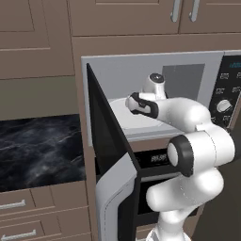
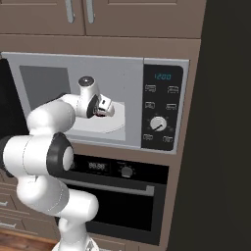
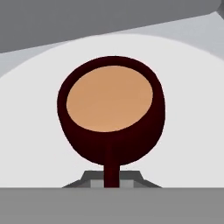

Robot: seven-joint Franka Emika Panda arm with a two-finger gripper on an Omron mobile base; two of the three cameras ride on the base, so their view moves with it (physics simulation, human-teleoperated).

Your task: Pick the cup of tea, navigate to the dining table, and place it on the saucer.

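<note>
While the microwave door [image 1: 110, 188] hangs open at 9 o'clock of the arm in the left base view, the gripper [image 2: 100, 112] reaches inside the microwave [image 2: 98, 63], over the white plate [image 2: 110, 128]. In the hand view the cup [image 3: 114, 111] sits on that plate [image 3: 30, 131] dead ahead at 12 o'clock, tea level in it. Its handle [image 3: 111, 168] points straight back at 6 o'clock, into the gap between the fingertips [image 3: 87, 180]. The jaws are pressed together on that handle, pinching it. The handle's long axis runs 12 to 6 in line with the hand, so the cup body hangs out beyond the jaws. Judging from this, the coming lift must go straight up and back out through the door opening, keeping the cup level, since the weight sits forward of the pinch.
</note>
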